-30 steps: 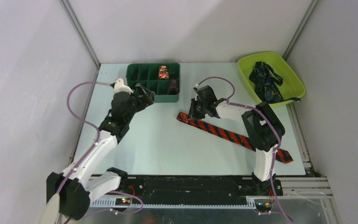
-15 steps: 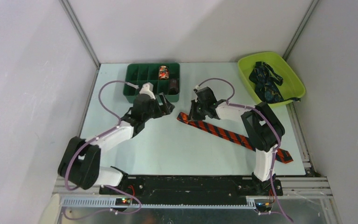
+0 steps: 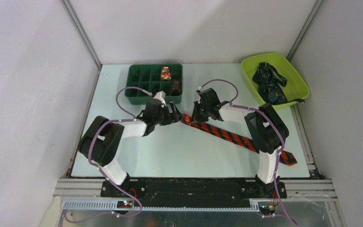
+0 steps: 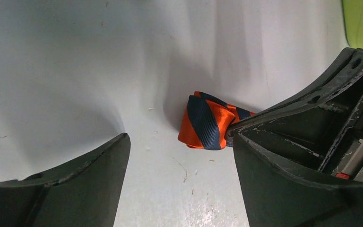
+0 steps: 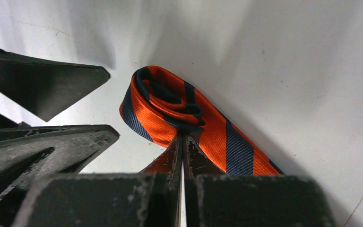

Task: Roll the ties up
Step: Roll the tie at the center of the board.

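The pale counter (image 3: 170, 151) carries everything, and both arms reach to its middle, where their pincers meet tip to tip.

Far off to the right of the right pincer (image 3: 194, 116), in the back corner, sits a lime-green basin (image 3: 248, 71) holding a loose heap of dark navy ties (image 3: 269, 85). Just beyond the left pincer (image 3: 176, 113), towards the back wall, stands a dark green compartment tray (image 3: 139, 75).

The red-orange tie (image 3: 231, 136) with dark diagonal stripes lies flat as a long strip. It starts at the right pincer's tips, runs towards the front and to the right under that arm, and ends in a point near the counter's front right edge. At the pincer end the fabric is folded over on itself into a small first loop.

The right pincer has its jaws together, nipping that folded end of the tie. In the right wrist view the loop bulges just ahead of the closed fingertips (image 5: 189, 156).

The left pincer stands with its jaws wide apart, low over the counter. The folded end lies ahead of the gap, close beside its right finger (image 4: 283, 161); whether they touch I cannot tell.

Smallest are two rolled ties in the green tray's compartments behind the left pincer: a colourful roll (image 3: 165, 73) and a dark roll (image 3: 175, 86).
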Controlling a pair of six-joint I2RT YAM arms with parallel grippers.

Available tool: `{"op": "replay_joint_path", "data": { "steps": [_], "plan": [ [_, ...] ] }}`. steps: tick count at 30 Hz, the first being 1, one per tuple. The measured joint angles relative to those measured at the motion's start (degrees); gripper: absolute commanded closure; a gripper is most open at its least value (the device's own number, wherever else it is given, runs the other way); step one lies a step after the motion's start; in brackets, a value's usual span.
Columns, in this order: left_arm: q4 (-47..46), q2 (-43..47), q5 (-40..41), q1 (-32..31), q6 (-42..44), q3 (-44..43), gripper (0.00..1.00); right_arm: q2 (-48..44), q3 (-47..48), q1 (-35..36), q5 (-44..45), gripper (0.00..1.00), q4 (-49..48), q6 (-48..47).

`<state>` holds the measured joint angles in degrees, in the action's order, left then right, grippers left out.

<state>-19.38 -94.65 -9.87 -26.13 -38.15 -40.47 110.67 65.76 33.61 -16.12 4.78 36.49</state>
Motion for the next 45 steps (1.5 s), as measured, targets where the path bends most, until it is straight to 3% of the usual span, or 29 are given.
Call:
{"op": "replay_joint_path", "data": {
  "steps": [20,45],
  "plan": [
    [-8.7,-6.6,-5.6,-0.3,-0.9,-1.0,0.43,0.0,-0.1,-0.5,-0.5,1.00,-0.2,0.0],
    [-11.4,-8.6,-8.5,-1.2,-0.9,-1.4,0.53,0.1,-0.3,-0.7,-0.6,1.00,-0.2,0.0]
  ]
}}
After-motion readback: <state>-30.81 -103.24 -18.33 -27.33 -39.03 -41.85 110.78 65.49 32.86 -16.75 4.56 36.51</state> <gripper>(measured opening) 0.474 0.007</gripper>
